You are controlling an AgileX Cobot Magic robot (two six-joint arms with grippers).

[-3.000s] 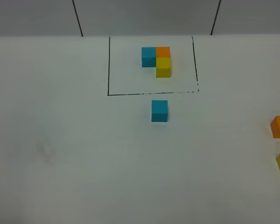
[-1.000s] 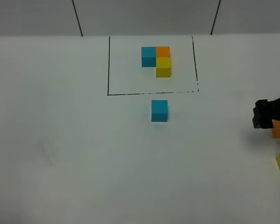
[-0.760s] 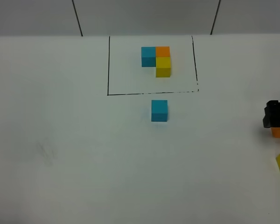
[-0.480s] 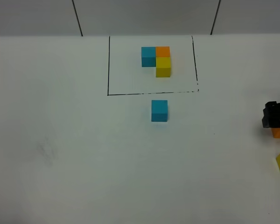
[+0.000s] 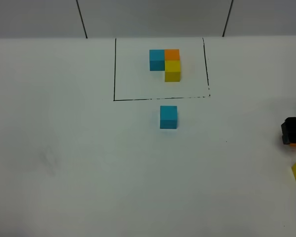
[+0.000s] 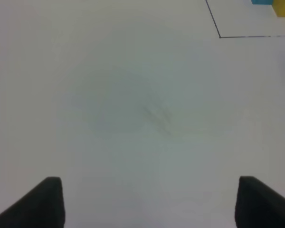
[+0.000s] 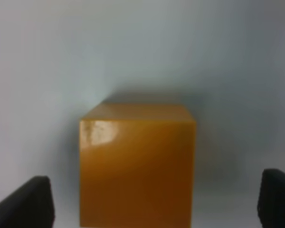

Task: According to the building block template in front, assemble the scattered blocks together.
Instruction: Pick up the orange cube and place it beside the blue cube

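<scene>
Bench (image 7: 133, 42): we see a pale, plain surface filling the view around and beyond everything else.
Cube (image 7: 137, 166): we see one orange cube sitting square on the bench, with a glossy near face and a pale glare by one upper corner.
Jaws: we see two dark tips, one on either side of the cube, both clear of it, with bare bench in each gap.
Shadow (image 7: 147, 97): soft and grey along the cube's far edge.
Sharpness: we find every edge blurred.

I can read nothing here: the scattered blocks (image 5: 168, 117), the building block template (image 5: 166, 63) and the white table (image 5: 89, 163) bear no lettering, numbers or signs.
</scene>
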